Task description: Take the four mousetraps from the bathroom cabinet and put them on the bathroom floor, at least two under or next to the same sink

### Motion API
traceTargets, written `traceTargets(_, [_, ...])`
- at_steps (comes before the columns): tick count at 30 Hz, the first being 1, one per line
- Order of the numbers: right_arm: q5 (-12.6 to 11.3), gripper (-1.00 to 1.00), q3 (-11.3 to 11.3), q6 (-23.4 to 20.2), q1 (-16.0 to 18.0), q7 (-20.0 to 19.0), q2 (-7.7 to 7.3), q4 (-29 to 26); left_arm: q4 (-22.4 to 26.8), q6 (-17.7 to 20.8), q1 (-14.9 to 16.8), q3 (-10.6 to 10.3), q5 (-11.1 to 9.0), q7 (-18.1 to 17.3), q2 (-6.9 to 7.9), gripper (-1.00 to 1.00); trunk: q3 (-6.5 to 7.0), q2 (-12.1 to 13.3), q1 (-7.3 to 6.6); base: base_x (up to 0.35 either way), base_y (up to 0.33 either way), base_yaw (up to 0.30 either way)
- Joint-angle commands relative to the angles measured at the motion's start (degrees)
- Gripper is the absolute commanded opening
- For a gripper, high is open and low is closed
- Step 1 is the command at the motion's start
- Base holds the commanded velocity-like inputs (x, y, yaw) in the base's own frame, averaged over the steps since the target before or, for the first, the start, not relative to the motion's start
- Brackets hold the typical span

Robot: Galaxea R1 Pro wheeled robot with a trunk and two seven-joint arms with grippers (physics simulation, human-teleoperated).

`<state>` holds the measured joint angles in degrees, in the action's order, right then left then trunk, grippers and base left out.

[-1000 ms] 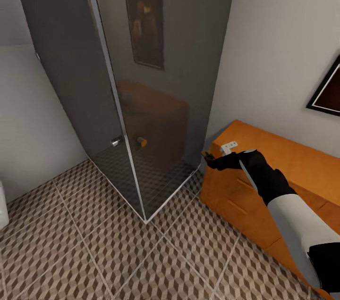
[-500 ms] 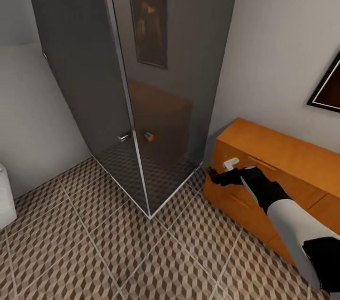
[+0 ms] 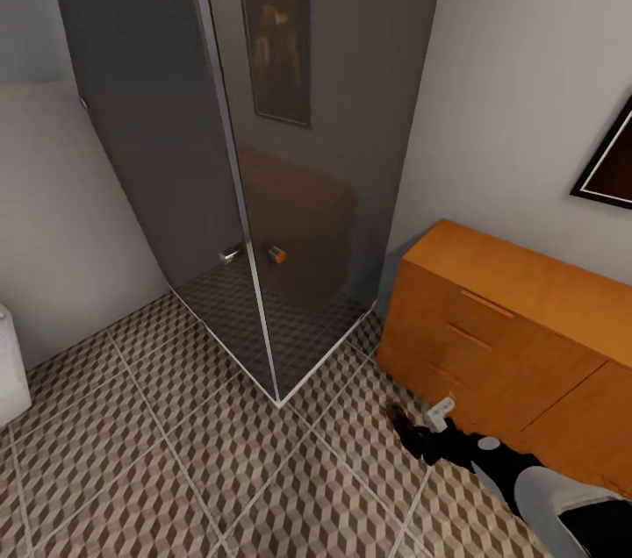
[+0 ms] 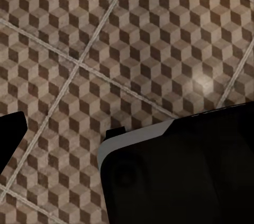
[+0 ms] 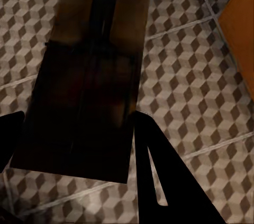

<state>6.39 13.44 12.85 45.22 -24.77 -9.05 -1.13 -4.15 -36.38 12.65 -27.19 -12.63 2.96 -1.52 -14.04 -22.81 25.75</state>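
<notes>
One mousetrap [image 5: 84,81] sits pinched between the right gripper's [image 5: 74,129] two dark fingers, a brown board with dark wire parts seen close up in the right wrist view. In the head view the right gripper [image 3: 412,432] hangs low over the bathroom floor [image 3: 175,461], just in front of the cabinet [image 3: 500,339], trap [image 3: 394,414] at its tip, small and dark there. Cabinet stands against the white wall, drawer fronts shut, slot handles visible. Left of the cabinet, touching the same floor, a smoked-glass shower enclosure [image 3: 263,163] with a round knob [image 3: 276,254]. A framed picture [image 3: 610,159] hangs above the cabinet. Left gripper [image 4: 63,145]: dark parts over cube-pattern tiles [image 4: 132,39], can't tell whether spread or closed.
</notes>
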Motion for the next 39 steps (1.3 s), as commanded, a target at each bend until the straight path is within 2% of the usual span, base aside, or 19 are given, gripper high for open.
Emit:
traceTargets(1, [0.23, -1.00, -0.43, 1.48, -0.89, -0.21, 0.03, 0.05, -0.25, -0.36, 0.09, -0.49, -0.15, 0.30, -0.06, 1.00, -0.09, -0.11, 0.04, 0.000, 0.000, 0.000])
traceTargets(12, [0.20, -1.00, -0.43, 17.69, -18.10, -0.29, 1.27, 0.30, -0.24, -0.36, 0.09, -0.49, -0.13, 0.29, -0.06, 1.00, -0.09, -0.11, 0.04, 0.000, 0.000, 0.000])
traceTargets(15, [0.20, -1.00, -0.43, 22.85, -23.57, -0.39, 2.00, 0.33, -0.24, -0.36, 0.05, -0.49, -0.16, 0.29, -0.05, 1.00, -0.09, -0.11, 0.04, 0.000, 0.000, 0.000])
traceTargets(17, [0.20, -1.00, -0.43, 24.64, -25.73, -0.43, 2.33, 0.33, -0.25, -0.36, 0.04, -0.49, -0.14, 0.29, -0.05, 1.00, -0.09, -0.11, 0.04, 0.000, 0.000, 0.000])
traceTargets(19, [0.20, -1.00, -0.43, 27.57, -29.61, -0.43, 3.29, 0.34, -0.25, -0.36, 0.02, -0.49, -0.16, 0.29, -0.06, 1.00, -0.09, -0.11, 0.04, 0.000, 0.000, 0.000])
traceTargets(21, [0.25, -1.00, -0.43, 29.26, -31.82, -0.26, 4.24, 0.34, -0.24, -0.36, 0.01, -0.49, -0.13, 0.29, -0.06, 1.00, -0.09, -0.11, 0.04, 0.000, 0.000, 0.000])
traceTargets(24, [0.26, -1.00, -0.46, 30.97, -33.40, 0.49, 4.89, 0.34, -0.24, -0.36, 0.01, -0.49, -0.16, 0.29, -0.06, 1.00, -0.09, -0.11, 0.04, 0.000, 0.000, 0.000])
traceTargets(27, [0.13, -1.00, -0.54, 31.80, -34.05, 3.56, 5.17, 0.24, -0.25, -0.36, 0.00, -0.49, -0.15, 0.32, -0.05, 1.00, -0.09, -0.11, 0.04, 0.000, 0.000, 0.000])
traceTargets(29, [-0.15, -1.00, -0.62, 32.09, -34.29, 8.43, 5.51, 0.14, -0.25, -0.36, 0.00, -0.49, -0.17, 0.35, -0.01, 1.00, -0.09, -0.11, 0.04, 0.000, 0.000, 0.000])
traceTargets(31, [-0.49, -1.00, -0.68, 32.25, -34.44, 18.61, 6.66, 0.01, -0.23, -0.36, -0.01, -0.49, -0.19, 0.36, 0.01, 1.00, -0.09, -0.11, 0.04, 0.000, 0.000, 0.000])
traceTargets(32, [-0.53, -1.00, -0.69, 32.28, -34.45, 21.56, 7.14, -0.01, -0.22, -0.36, 0.00, -0.49, -0.19, 0.37, 0.01, 1.00, -0.09, -0.11, 0.04, 0.000, 0.000, 0.000])
traceTargets(34, [-0.62, -1.00, -0.67, 32.44, -34.48, 33.07, 9.33, -0.11, -0.18, -0.36, -0.02, -0.49, -0.20, 0.40, 0.02, 1.00, -0.09, -0.11, 0.04, 0.000, 0.000, 0.000])
traceTargets(35, [-0.62, -1.00, -0.66, 32.47, -34.50, 35.50, 9.87, -0.12, -0.18, -0.36, -0.01, -0.49, -0.20, 0.42, 0.02, 1.00, -0.09, -0.11, 0.04, 0.000, 0.000, 0.000])
traceTargets(37, [-0.60, -1.00, -0.66, 32.66, -34.56, 42.79, 11.91, -0.17, -0.17, -0.36, -0.02, -0.49, -0.20, 0.56, 0.07, 1.00, -0.09, -0.11, 0.04, 0.000, 0.000, 0.000])
traceTargets(38, [-0.56, -1.00, -0.71, 32.75, -34.56, 45.21, 12.69, -0.27, -0.16, -0.36, -0.02, -0.43, -0.26, 0.72, 0.15, 1.00, -0.09, -0.11, 0.04, 0.000, 0.000, 0.000])
traceTargets(39, [-0.55, -1.00, -0.71, 32.77, -34.57, 45.45, 12.79, -0.36, -0.16, -0.36, -0.02, -0.43, -0.26, 0.74, 0.16, 1.00, -0.09, -0.11, 0.04, 0.000, 0.000, 0.000])
